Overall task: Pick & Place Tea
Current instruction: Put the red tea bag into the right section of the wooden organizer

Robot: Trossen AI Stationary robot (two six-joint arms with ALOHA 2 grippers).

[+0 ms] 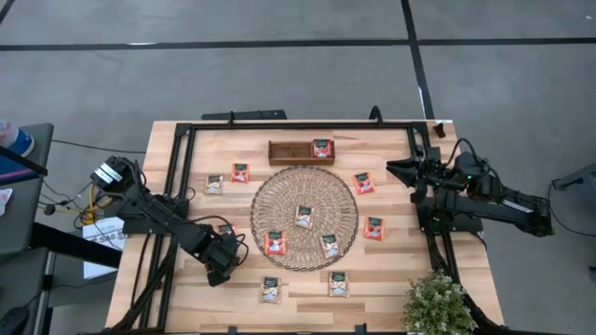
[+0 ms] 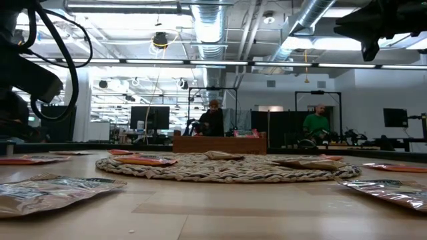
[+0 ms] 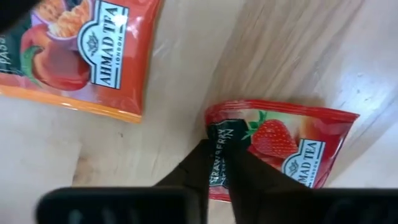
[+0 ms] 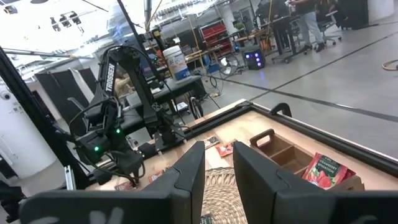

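Note:
Small square tea sachets lie flat around and on the round woven mat point(image 1: 304, 217). One red sachet point(image 1: 322, 148) sits in the brown divided tray point(image 1: 289, 151) at the far side. My left gripper point(image 1: 220, 263) is low at the table's near left and is shut on a red strawberry sachet point(image 3: 280, 140). An orange sachet point(image 3: 74, 43) lies on the wood just beside it. My right gripper point(image 4: 217, 171) is open and hangs in the air over the table's right side point(image 1: 402, 170), pointing toward the mat. My left gripper pinches the strawberry sachet between its two fingers point(image 3: 249, 180) at its dark green end point(image 3: 219, 140). The fingers come from above, pointing down. The red end point(image 3: 311, 155) stretches away over the wood; whether it is lifted clear I cannot tell.
Three sachets lie on the mat point(image 1: 304, 216). Others are on the bare wood to the left point(image 1: 240, 172), right point(image 1: 373, 228) and near side point(image 1: 338, 284). A potted plant point(image 1: 438, 302) stands at the near right corner. People sit in the room beyond point(image 2: 213, 120).

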